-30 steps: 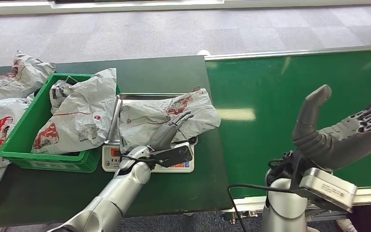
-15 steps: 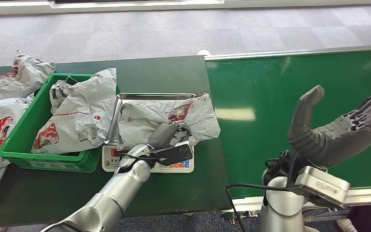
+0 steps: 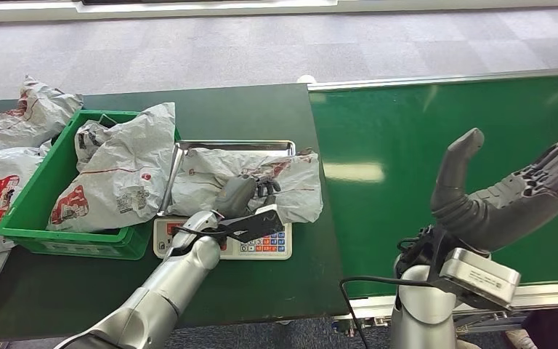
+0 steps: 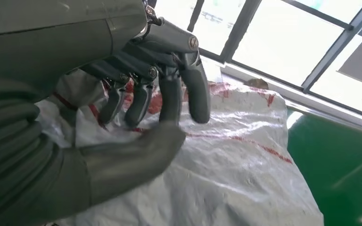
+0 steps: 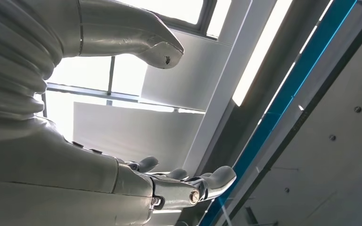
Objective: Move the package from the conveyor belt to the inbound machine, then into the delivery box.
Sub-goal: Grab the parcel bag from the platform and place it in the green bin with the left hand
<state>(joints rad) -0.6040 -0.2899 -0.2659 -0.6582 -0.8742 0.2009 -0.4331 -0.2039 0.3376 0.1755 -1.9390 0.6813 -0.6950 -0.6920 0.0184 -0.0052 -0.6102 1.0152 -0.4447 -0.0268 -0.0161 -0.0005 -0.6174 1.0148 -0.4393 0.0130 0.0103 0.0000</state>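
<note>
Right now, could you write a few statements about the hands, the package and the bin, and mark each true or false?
1. The left hand grips the package lying on the scale. True.
2. The right hand holds a package. False: it is empty, fingers spread, above the belt.
3. The green bin is empty. False: a package in the bin leans over its rim.
4. Packages lie on the table beside the bin. True.
5. The scale sits on the belt. False: it sits on the dark table.

crinkled glossy plastic package (image 3: 247, 182); shiny metal scale tray (image 3: 189, 147).
</note>
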